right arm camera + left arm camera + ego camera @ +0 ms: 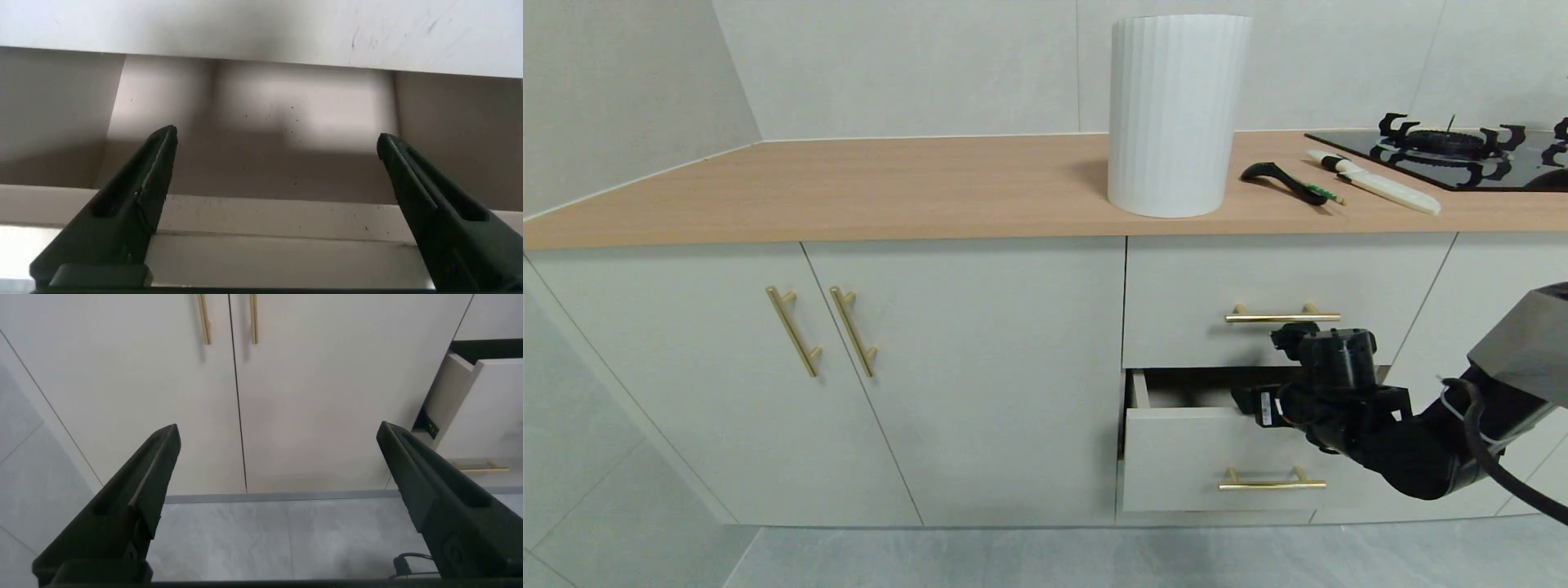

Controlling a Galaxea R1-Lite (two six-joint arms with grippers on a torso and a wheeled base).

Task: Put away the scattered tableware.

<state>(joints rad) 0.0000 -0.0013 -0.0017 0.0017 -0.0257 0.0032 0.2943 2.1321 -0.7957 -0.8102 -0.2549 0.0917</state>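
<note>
Lying toward the right end of the surface [890, 184], between a tall white ribbed canister [1172, 114] and the hob [1445, 151]: a white knife [1376, 185], a black-handled utensil [1278, 178], and a thin green piece [1327, 194] touching that utensil's tip. All apart from the canister and nearer the front edge than the back.

Below that end, a lower drawer [1201, 457] pulled partly out. Right tool [276, 139] at its open mouth, spread wide and gripping nothing, looking into the bare drawer bottom. Left tool [277, 433] low before the cupboard doors [849, 367], likewise spread and empty.

Judged light and stiff, all three pieces; no sag to expect when lifted. Smooth and probably slippery on the knife's white blade, so better pinched across the thicker handle end, by the dark band nearest the hob. Cannot tell whether bare blade or sheath.

Curved handle on the black utensil: likely to roll or pivot if caught near an end, so best taken across its middle. Thin and flat to the surface, the green piece: hardest to pinch, and likely to skid toward the front edge under a poor closing.
</note>
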